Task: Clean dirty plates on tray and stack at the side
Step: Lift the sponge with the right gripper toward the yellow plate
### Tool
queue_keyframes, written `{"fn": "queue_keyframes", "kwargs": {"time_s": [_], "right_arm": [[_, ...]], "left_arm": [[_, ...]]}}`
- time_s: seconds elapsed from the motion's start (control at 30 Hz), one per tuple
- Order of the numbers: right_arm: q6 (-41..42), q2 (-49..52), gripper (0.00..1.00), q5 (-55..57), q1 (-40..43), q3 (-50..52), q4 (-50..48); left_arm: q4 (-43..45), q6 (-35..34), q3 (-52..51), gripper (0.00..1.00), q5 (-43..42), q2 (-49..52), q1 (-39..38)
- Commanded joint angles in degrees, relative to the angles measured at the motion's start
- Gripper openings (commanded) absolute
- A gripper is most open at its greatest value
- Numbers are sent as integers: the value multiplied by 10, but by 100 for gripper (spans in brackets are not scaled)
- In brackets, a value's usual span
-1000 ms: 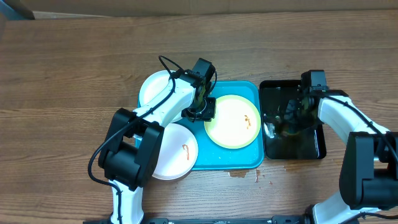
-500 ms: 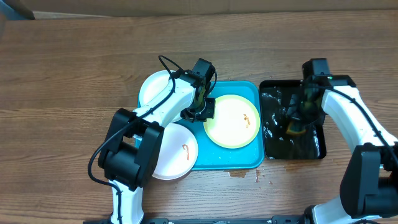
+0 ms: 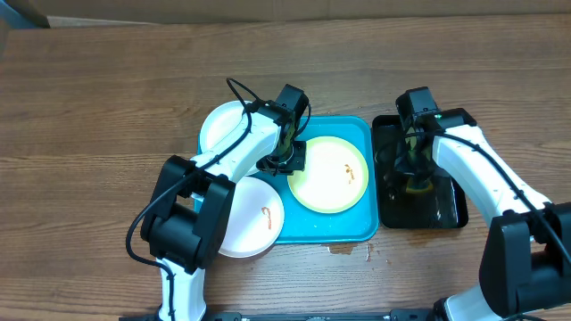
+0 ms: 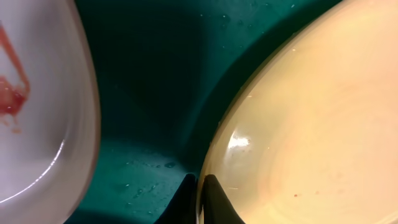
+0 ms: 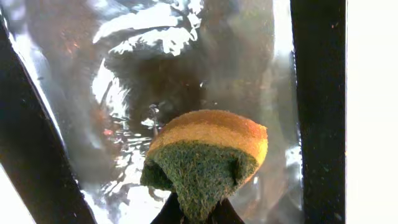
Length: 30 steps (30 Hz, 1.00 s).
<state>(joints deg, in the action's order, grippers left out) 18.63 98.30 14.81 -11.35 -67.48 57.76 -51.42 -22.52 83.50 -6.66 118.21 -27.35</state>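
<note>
A pale yellow-green rimmed plate with small red smears lies on the turquoise tray. My left gripper is shut on this plate's left rim. A white plate lies at the tray's far left. Another white plate with a red smear lies at the front left, and shows in the left wrist view. My right gripper is shut on a yellow-and-green sponge above the black tray of water.
The black tray holds water and stands right of the turquoise tray. Small brown specks lie on the wood in front of the turquoise tray.
My right gripper has moved up over the black tray with the sponge. The yellow-green plate has shifted slightly left. The left arm has barely moved.
</note>
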Motion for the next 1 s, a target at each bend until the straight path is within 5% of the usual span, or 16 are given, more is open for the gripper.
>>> {"fn": "queue_keyframes", "kwargs": {"time_s": [0.0, 0.17, 0.2, 0.27, 0.37, 0.63, 0.97], "right_arm": [[-12, -13, 4, 1, -6, -11, -9], [-8, -13, 4, 1, -6, -11, -14], [2, -13, 4, -16, -6, -11, -26], [-48, -13, 4, -45, -10, -11, -39], [-9, -13, 4, 41, -11, -11, -15], [-27, -13, 4, -49, -8, -11, -43], [-65, -13, 4, -186, -30, -77, -49]], "left_arm": [[1, -13, -4, 9, 41, 5, 4], [5, -13, -4, 24, 34, 5, 4], [6, -13, -4, 35, 32, 5, 4], [7, -13, -4, 37, 32, 5, 4], [7, -13, -4, 29, 32, 5, 4], [9, -13, -4, 6, 26, 5, 3], [9, -45, -4, 4, 28, 5, 5]]}}
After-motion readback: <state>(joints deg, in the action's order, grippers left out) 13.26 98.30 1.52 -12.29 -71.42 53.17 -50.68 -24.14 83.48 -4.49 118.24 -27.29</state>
